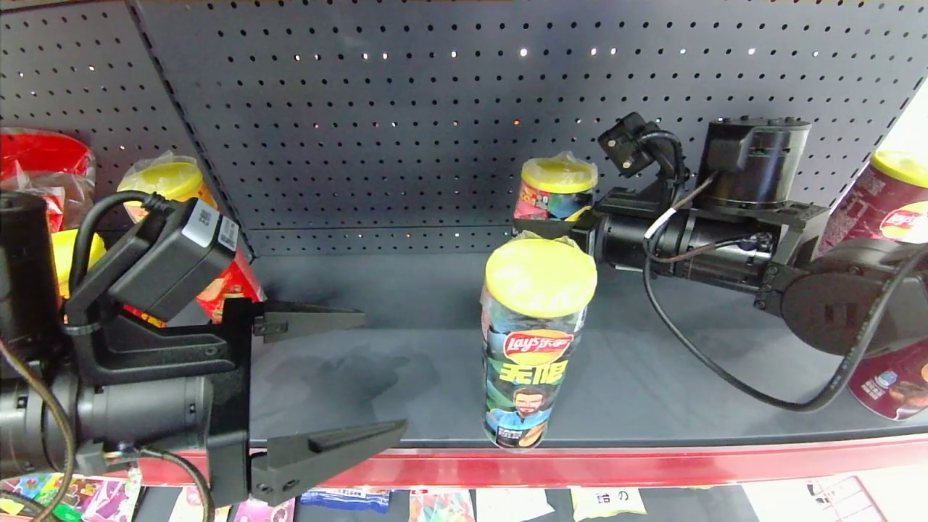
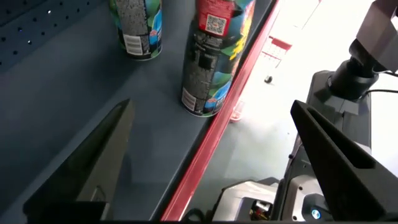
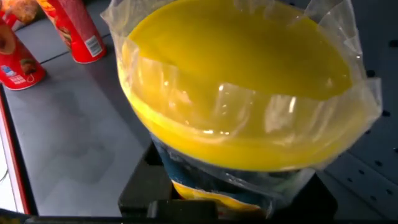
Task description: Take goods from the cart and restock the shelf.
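Two chips cans with yellow lids and clear wrap stand on the dark shelf. The front can is upright near the shelf's red front edge. Behind it, near the pegboard, stands the back can, and my right gripper, coming in from the right, is shut on its side. The right wrist view looks down on that can's lid, with dark fingers below. My left gripper is open at the shelf's left front with nothing between its fingers, well left of the front can.
Red and yellow-lidded cans crowd the shelf's left end behind my left arm. Maroon cans stand at the right end. A pegboard wall closes the back. Bare shelf lies between my left gripper and the front can.
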{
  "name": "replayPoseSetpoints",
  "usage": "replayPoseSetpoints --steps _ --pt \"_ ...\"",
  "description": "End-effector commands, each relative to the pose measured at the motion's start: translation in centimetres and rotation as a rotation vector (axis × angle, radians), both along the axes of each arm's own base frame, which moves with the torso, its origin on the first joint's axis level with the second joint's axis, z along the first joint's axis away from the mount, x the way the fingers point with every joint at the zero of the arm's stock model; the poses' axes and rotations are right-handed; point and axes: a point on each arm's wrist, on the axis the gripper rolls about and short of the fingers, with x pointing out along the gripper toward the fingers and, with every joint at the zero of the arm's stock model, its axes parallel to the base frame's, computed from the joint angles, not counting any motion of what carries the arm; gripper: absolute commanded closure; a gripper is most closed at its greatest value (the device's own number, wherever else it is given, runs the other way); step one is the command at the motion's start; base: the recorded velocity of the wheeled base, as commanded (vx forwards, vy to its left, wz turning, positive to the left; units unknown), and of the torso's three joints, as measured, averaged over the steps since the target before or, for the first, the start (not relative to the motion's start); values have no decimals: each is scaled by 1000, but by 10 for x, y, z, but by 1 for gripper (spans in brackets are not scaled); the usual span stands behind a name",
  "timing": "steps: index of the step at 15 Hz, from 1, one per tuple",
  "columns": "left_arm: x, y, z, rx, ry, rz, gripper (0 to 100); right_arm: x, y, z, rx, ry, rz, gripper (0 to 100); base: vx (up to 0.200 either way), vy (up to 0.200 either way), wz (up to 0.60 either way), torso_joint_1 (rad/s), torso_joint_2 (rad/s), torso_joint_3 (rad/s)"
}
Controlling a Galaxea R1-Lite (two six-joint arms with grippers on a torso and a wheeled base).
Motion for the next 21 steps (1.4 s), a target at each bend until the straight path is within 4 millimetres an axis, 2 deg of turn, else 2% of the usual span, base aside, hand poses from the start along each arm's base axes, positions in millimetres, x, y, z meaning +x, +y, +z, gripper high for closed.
replayPoseSetpoints --steps 1,12,18,19,21 --pt "1 -1 -1 2 3 0 0 1 1 -2 -1 6 1 100 0 0 0 0 0 0" --pt "3 -2 -2 7 11 0 0 -2 7 5 13 -14 19 100 0 0 0 0 0 0" --pt "3 -2 -2 6 10 0 0 -3 9 2 7 -3 26 100 0 0 0 0 0 0" --pt "3 -2 -2 6 10 0 0 -4 10 2 6 -2 28 0 0 0 0 0 0 0" --pt "3 -2 -2 5 9 0 0 -4 10 2 8 -2 28 0 0 0 0 0 0 0"
